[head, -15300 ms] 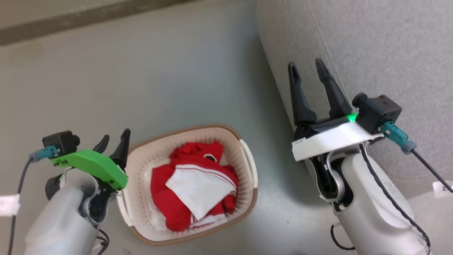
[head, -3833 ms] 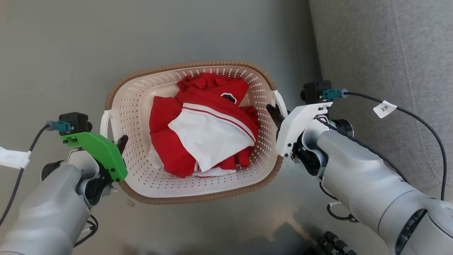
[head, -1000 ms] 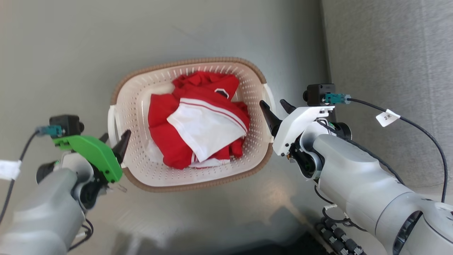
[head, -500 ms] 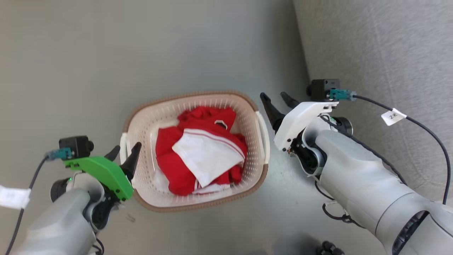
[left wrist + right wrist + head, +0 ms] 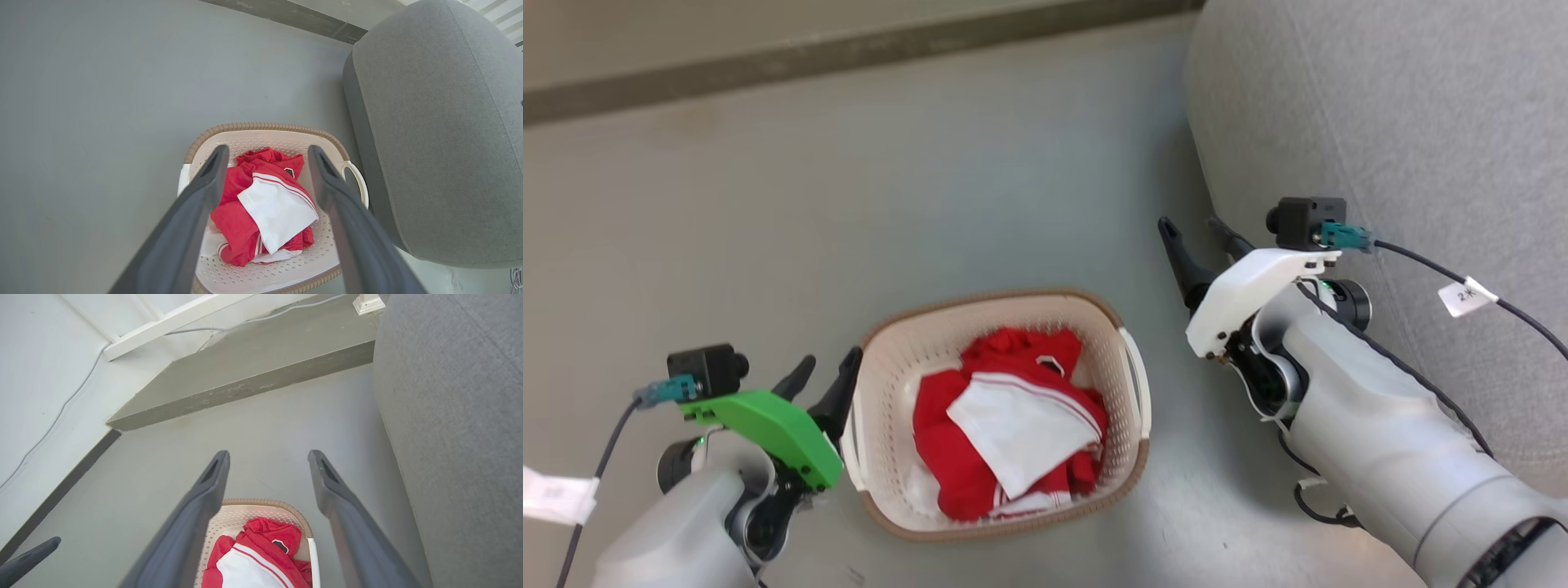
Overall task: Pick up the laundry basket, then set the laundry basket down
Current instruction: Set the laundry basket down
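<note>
"Looking at the lower left, what do you see?"

"The left claw [image 5: 827, 374]. Its two dark fingers are spread apart and hold nothing. It is just beside the left side of the laundry basket [image 5: 992, 296]."

"Where is the basket?"

"In the lower middle, sitting on the grey floor [image 5: 849, 204]. Red and white clothes [image 5: 1013, 425] lie inside it."

"And to the right?"

"The right claw [image 5: 1194, 241] is up and to the right of the basket, apart from it. Its fingers are spread wide too, with nothing in them. A big grey soft seat [image 5: 1405, 122] is in the upper right, close behind that claw."
</note>
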{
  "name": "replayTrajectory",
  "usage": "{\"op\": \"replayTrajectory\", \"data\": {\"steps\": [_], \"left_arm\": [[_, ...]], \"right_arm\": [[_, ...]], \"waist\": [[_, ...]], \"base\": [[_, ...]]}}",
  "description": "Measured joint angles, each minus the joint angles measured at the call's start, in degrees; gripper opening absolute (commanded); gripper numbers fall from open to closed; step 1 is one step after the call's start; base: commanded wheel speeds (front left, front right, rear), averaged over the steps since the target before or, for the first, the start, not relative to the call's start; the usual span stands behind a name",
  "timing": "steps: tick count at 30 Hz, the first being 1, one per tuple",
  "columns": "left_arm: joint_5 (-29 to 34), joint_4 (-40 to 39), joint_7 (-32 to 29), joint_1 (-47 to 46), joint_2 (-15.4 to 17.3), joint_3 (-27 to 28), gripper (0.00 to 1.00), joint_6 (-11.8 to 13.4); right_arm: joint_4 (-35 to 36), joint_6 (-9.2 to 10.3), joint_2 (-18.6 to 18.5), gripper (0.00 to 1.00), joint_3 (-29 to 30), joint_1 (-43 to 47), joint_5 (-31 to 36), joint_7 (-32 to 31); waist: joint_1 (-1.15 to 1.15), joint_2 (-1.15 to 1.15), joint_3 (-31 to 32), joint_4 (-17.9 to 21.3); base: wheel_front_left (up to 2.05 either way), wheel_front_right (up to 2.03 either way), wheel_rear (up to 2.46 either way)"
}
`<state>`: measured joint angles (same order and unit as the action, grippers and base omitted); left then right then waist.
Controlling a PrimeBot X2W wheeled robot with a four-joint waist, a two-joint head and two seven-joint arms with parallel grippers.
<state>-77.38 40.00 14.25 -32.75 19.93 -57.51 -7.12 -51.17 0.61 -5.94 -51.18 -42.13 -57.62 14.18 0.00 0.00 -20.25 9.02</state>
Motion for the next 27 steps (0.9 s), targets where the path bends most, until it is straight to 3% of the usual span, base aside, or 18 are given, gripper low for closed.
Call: {"op": "replayTrajectory", "data": {"steps": [3, 9, 22, 27], "left_arm": [[0.5, -0.6, 0.0, 1.6, 0.0, 1.1, 1.0, 0.0], [2.3, -2.4, 0.0, 2.7, 0.0, 9.9, 1.0, 0.0], [14.8, -9.3, 0.0, 9.4, 1.3, 23.5, 1.0, 0.0], [18.5, -13.5, 0.0, 11.7, 1.0, 31.5, 1.0, 0.0]], "right_arm": [[1.8, 0.08, -0.7, 1.0, 1.9, 1.6, 2.2, 0.0], [5.0, 0.58, -3.1, 1.0, 5.7, 6.7, 6.0, 0.0], [17.6, 3.07, -4.9, 1.0, 13.6, 13.1, 16.2, 0.2], [23.0, 4.09, -5.1, 1.0, 17.7, 15.6, 20.0, 0.3]], "waist": [[0.0, 0.0, 2.5, -0.5], [0.0, 0.0, 7.4, -1.4], [0.0, 0.0, 16.3, -3.2], [0.0, 0.0, 17.5, -3.6]], "base": [[0.0, 0.0, 0.0], [0.0, 0.0, 0.0], [0.0, 0.0, 0.0], [0.0, 0.0, 0.0]]}}
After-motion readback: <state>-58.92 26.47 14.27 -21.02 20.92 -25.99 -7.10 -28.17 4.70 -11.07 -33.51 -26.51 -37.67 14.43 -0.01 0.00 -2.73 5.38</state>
